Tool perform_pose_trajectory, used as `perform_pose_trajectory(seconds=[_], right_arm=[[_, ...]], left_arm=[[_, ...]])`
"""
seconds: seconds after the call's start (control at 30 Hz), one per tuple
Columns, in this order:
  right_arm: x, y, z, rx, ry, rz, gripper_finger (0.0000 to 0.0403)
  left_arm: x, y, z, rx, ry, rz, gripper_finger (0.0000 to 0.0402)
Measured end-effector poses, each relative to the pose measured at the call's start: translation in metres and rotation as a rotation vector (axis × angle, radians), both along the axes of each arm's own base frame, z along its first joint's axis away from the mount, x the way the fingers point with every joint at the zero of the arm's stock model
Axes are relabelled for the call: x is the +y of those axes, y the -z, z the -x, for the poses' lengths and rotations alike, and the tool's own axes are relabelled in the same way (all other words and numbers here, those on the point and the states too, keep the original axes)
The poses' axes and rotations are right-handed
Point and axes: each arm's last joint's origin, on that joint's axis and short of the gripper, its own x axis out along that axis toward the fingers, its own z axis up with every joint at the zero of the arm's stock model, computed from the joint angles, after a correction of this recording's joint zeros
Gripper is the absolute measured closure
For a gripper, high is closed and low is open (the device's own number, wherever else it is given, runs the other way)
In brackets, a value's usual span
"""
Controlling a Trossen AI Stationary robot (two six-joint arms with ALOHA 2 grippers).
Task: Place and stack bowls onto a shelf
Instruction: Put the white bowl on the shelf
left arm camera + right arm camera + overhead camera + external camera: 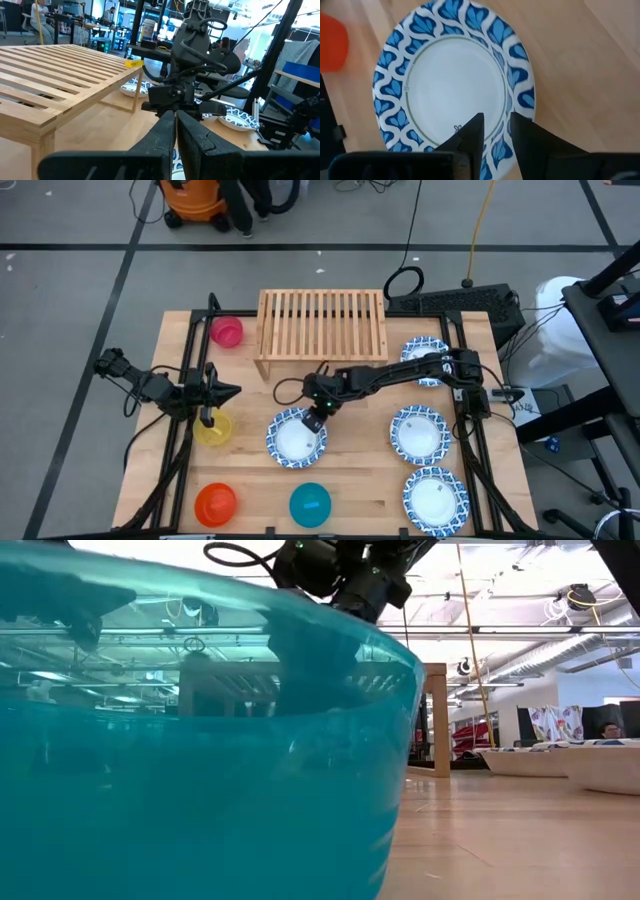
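I see my right gripper (318, 418) poised over the rim of the shallow blue-patterned bowl with a white centre (296, 437) at mid-table — jaws a narrow gap apart, holding nothing. The low slatted light-wood shelf (322, 323) stands at the table's back. My left gripper (229, 391) waits above the small yellow bowl (213, 429), fingers pressed together

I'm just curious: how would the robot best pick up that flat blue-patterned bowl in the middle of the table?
Probably by its patterned rim. The blue-patterned bowl lies flat and shallow, too wide to span, so one finger inside and one outside the edge, coming from above, suits it. The right gripper hangs over the rim nearest the shelf.
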Motion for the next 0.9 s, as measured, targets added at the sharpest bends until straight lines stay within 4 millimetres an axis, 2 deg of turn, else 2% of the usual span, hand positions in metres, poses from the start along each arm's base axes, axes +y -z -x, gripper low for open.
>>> perform_pose_trajectory(seconds=[0.23, 0.43, 0.73, 0.9], right_arm=[[-0.005, -0.001, -0.001, -0.011, -0.002, -0.031, 0.0343], [-0.008, -0.007, -0.009, -0.121, -0.040, -0.056, 0.0337], [-0.026, -0.022, -0.024, -0.349, -0.010, -0.037, 0.0330], [-0.026, -0.025, -0.026, -0.393, -0.010, -0.033, 0.0326]], left_arm=[[0.000, 0.000, 0.000, 0.000, 0.001, -0.001, 0.0378], [0.000, 0.000, 0.000, 0.000, 0.001, -0.001, 0.0378], [0.000, 0.000, 0.000, 0.000, 0.001, -0.001, 0.0378], [0.000, 0.000, 0.000, -0.001, 0.001, -0.001, 0.0378]])
